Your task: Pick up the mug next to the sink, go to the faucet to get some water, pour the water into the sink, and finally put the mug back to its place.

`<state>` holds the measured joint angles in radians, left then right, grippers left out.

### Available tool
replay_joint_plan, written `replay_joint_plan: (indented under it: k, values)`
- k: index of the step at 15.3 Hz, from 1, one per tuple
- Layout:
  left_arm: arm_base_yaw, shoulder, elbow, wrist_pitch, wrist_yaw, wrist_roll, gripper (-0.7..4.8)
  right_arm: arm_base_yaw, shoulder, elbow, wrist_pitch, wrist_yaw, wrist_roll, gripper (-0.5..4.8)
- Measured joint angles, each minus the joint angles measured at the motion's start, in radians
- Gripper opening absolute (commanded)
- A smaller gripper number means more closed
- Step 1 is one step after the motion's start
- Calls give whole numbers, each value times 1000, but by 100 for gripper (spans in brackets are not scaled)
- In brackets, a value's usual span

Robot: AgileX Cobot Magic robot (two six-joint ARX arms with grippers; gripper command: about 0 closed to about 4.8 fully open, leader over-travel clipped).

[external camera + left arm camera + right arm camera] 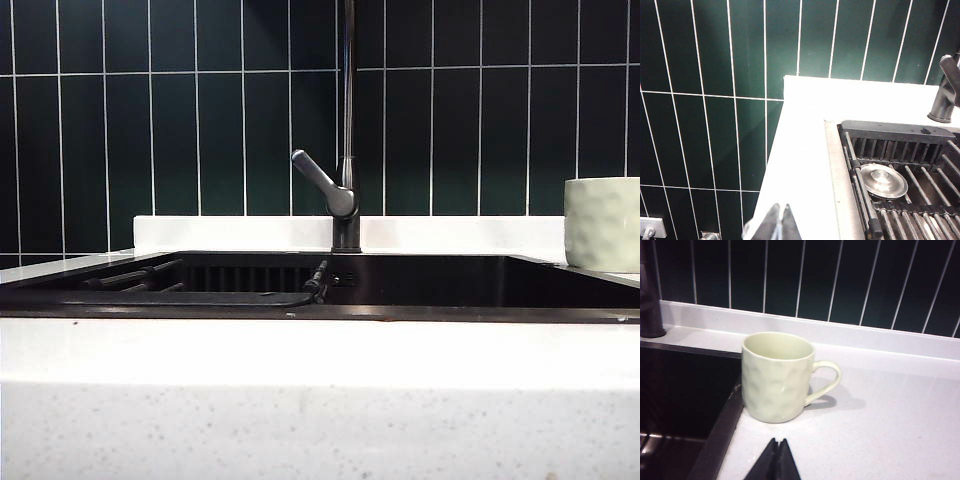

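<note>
From the exterior view you see the mug upright on the countertop at the right edge of the sink, with the faucet behind the basin's middle; neither arm shows. In your left wrist view the left gripper, fingers together and empty, shows at the near part of the counter left of the sink. Your right wrist view puts the right gripper, also pinched together and empty, near the mug, straight ahead, handle pointing away from the sink; the right arm is nearer.
</note>
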<state>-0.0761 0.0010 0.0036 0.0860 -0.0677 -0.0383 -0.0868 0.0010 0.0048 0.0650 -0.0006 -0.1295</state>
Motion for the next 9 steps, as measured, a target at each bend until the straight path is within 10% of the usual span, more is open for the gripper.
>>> replay_joint_plan:
  k: [9]
  values:
    - [0, 1, 12, -3, 13, 0, -4, 0, 0, 1, 2, 0, 235, -2]
